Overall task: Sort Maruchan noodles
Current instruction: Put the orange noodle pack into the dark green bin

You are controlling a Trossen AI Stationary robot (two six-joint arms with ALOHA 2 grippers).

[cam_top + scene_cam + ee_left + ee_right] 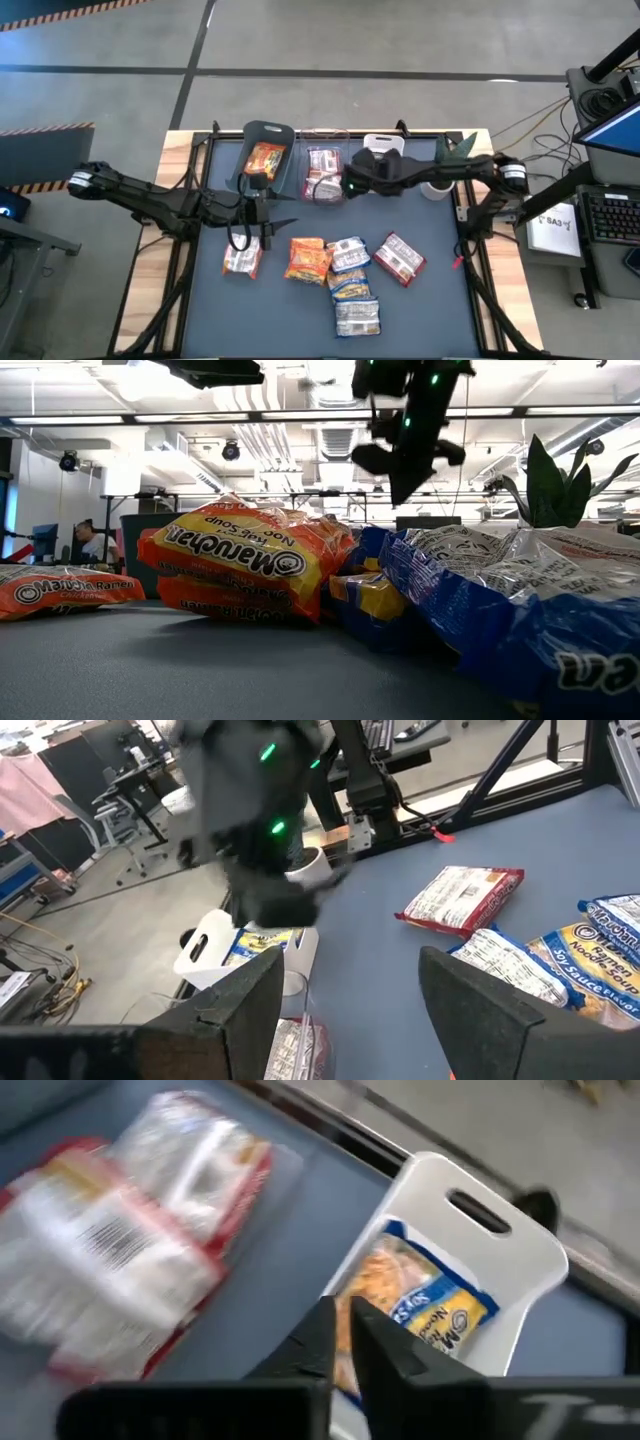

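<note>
Both arms [150,200] matte black, slender jointed links. Pale grey cap at each outer joint [80,181]. Green status lights glow on right arm's wrist housing [268,780]. Left fingers [478,1010] flat, black, tapered tips.

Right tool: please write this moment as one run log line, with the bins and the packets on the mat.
right tool: shut, empty, above white bin | white bin: yellow-and-blue packet inside | left tool: open, empty | mat: seven loose packets

From above, the right arm [400,172] covers most of the white bin [383,146]; the right wrist view smears the red packets [120,1250]; the low view cuts off a blue packet [520,610] at its edge, its lettering incomplete.
</note>
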